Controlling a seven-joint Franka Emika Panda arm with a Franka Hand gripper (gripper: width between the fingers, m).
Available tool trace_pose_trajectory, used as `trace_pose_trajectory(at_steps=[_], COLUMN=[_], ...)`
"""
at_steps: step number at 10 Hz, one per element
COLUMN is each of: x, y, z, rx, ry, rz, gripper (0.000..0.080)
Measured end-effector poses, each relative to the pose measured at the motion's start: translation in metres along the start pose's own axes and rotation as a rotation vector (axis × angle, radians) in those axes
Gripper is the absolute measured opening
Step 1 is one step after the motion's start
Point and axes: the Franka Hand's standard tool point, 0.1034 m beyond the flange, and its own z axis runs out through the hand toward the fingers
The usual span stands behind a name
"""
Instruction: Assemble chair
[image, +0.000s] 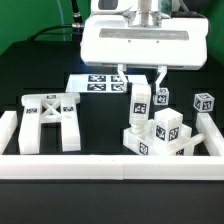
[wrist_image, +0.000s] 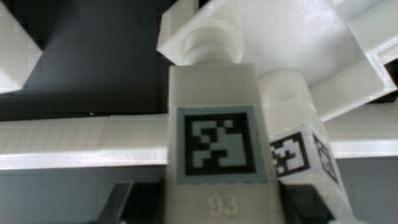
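the chair (image: 160, 135) is lying partly assembled, in white tagged pieces inside the border rails (image: 110, 165).

in the exterior view, the x-braced frame (image: 50, 118) is lying flat on that view's left, well apart from the seat with one leg standing in it on that view's right. two small cubes (image: 204, 102) are sitting behind the seat. the gripper (image: 141, 80) is hanging over the seat with an upright post (image: 141, 105) between its fingers; whether the post's foot is touching the seat is hidden. the marker board (image: 100, 83) is lying flat behind.

in the wrist view, the gripper (wrist_image: 214, 208) is showing its jaws standing close against two sides of the post (wrist_image: 217, 110), so it is clamping the post rather than gaping. other white pieces are lying blurred beyond it.

the pieces are looking rigid, light and smooth, so i am judging them likelier to slip than to bend under a poor grip. the post's flat opposite faces, near its middle, are looking like the safest hold.
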Motion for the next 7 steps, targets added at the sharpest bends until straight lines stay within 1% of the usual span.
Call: trace_pose_trajectory(at_steps=[1, 3, 7], x=[-0.0027, -0.0025, -0.0018], y=[-0.0003, -0.0004, -0.0008], z=[0.0021, 0.0024, 0.0038], rx=[-0.001, -0.002, -0.009], ry=[-0.004, 0.002, 0.076], rz=[-0.002, -0.004, -0.017], gripper=[0.0291, 0.0291, 0.0291])
